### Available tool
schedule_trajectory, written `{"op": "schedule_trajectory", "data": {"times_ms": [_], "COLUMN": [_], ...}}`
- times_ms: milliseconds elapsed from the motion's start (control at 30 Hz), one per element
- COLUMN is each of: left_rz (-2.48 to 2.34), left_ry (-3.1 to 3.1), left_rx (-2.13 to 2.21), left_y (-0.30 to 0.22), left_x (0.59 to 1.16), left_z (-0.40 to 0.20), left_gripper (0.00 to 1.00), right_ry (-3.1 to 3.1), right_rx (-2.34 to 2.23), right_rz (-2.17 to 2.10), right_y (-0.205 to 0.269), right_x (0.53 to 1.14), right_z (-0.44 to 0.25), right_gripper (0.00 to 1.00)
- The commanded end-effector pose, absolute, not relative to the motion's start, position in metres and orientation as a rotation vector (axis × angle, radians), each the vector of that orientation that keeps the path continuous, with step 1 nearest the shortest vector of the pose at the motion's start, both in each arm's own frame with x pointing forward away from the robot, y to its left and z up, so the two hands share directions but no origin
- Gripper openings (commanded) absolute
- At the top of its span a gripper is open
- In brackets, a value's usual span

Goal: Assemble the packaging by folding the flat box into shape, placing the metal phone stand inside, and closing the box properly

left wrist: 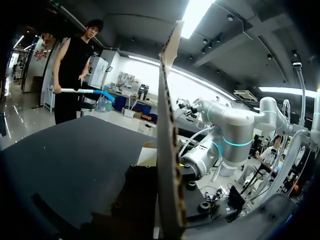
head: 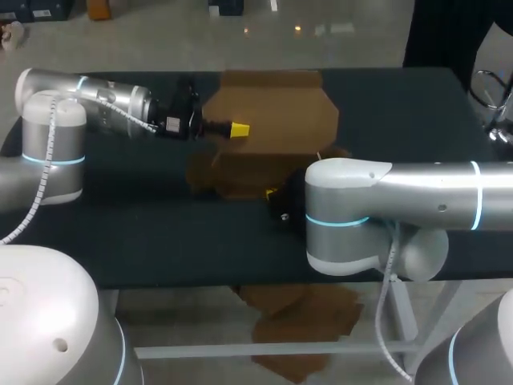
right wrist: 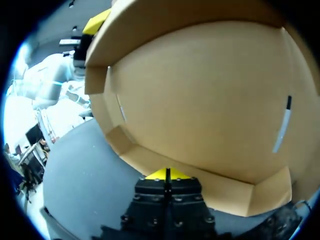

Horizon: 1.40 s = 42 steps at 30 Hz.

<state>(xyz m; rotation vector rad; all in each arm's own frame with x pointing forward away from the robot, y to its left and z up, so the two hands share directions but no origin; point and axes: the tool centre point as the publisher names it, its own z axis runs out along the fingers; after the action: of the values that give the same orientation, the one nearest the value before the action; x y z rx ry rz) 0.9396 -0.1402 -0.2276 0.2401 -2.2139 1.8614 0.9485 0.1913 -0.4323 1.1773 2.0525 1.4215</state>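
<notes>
One brown corrugated cardboard box [head: 272, 120], partly folded up, a single piece. One dark, flat-topped table [head: 144, 233] under it. Two silver-grey robot arms with glowing blue rings, counted in the head view: the left arm [head: 88, 100], one, and the right arm [head: 417, 196], one. Two black grippers, one to each arm: the left gripper [head: 237, 128] and the right gripper [right wrist: 167, 174]. On the right gripper, seen from its own wrist, two bright yellow fingertips [right wrist: 159, 175], pressed together
</notes>
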Motion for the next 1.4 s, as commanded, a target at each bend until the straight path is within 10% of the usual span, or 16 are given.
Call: {"op": "schedule_trajectory", "data": {"times_ms": [33,1400], "left_rz": [1.849,1.824], "left_ry": [-2.212,-2.215], "left_rx": [0.232,0.261], "left_y": [-0.1404,-0.1367], "left_x": [0.9409,0.9466], "left_z": [-0.2319,-0.2388], "left_gripper": [0.00,0.00], "right_ry": [2.045,2.045], "right_rx": [1.179,1.179], "right_rz": [1.420,1.420], "right_y": [0.1943,0.1943], "right_x": [0.9502,0.9502], "right_z": [-0.4427,-0.4427], "right_gripper": [0.00,0.00]}}
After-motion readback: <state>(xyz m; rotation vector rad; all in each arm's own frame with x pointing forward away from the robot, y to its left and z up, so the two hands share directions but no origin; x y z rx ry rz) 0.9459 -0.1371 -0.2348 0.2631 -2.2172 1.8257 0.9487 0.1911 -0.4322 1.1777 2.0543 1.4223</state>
